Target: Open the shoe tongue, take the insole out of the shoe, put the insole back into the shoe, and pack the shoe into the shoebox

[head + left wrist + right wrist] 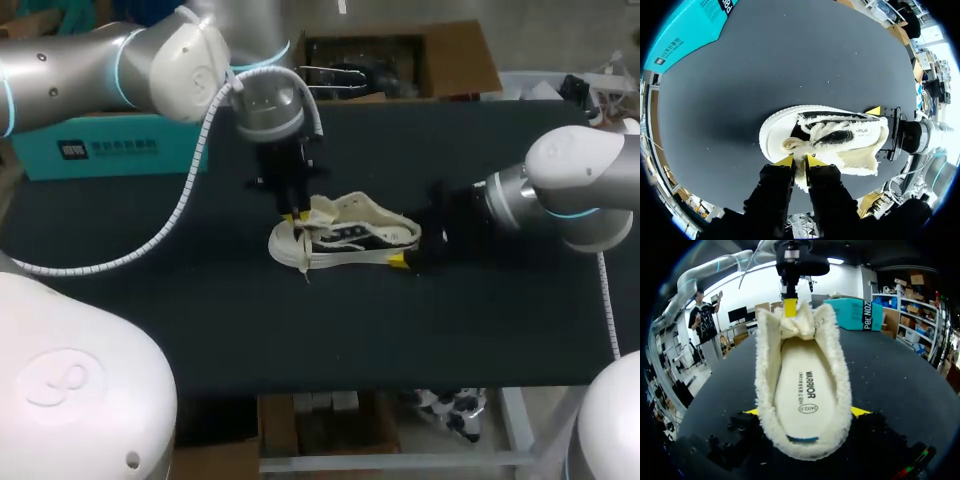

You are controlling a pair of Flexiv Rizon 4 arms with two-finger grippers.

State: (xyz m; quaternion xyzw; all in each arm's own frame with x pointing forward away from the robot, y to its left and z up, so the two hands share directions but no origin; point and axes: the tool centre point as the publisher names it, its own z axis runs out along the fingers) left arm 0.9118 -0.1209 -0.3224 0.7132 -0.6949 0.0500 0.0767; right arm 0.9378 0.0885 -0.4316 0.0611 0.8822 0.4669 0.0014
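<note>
Where the black table meets the frame's upper left, a teal shoebox carries white print; at centre lies the shoe, heel clamped by the right gripper, tongue pinched in the left gripper; the insole inside bears dark lettering

Both arms are chunky silver-and-white tubes with fat rounded joint caps, and there's a thin glowing cyan ring at the joints. The left arm has a white coiled cable strung along the outside, plus a silvery grey wrist cylinder. The right arm has its own white cord. The left claw and right claw are boxy matte black with bright yellow tips. The big white base domes are glossy, and one has a faint embossed swirl mark.
</note>
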